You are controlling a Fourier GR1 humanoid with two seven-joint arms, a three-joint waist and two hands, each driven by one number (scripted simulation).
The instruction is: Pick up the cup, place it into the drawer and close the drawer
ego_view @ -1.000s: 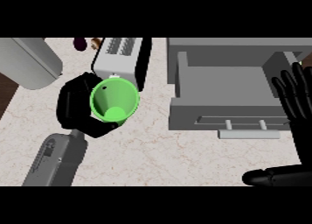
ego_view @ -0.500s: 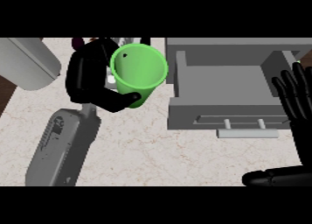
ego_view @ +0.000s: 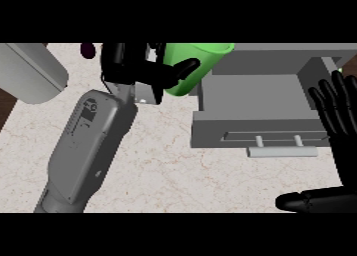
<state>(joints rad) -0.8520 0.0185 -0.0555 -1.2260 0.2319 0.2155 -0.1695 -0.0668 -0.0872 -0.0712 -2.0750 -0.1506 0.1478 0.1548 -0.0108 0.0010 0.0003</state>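
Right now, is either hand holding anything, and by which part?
The left hand holds the green cup, fingers curled round its side wall. The right hand is open at the view's right, holding nothing.

The left hand [ego_view: 148, 70] curls round the green cup [ego_view: 192, 62], holding it at the far-left corner of the open grey drawer [ego_view: 258, 112]. The right hand [ego_view: 347, 120] rests with straight fingers at the right edge, beside the drawer's handle [ego_view: 282, 151].
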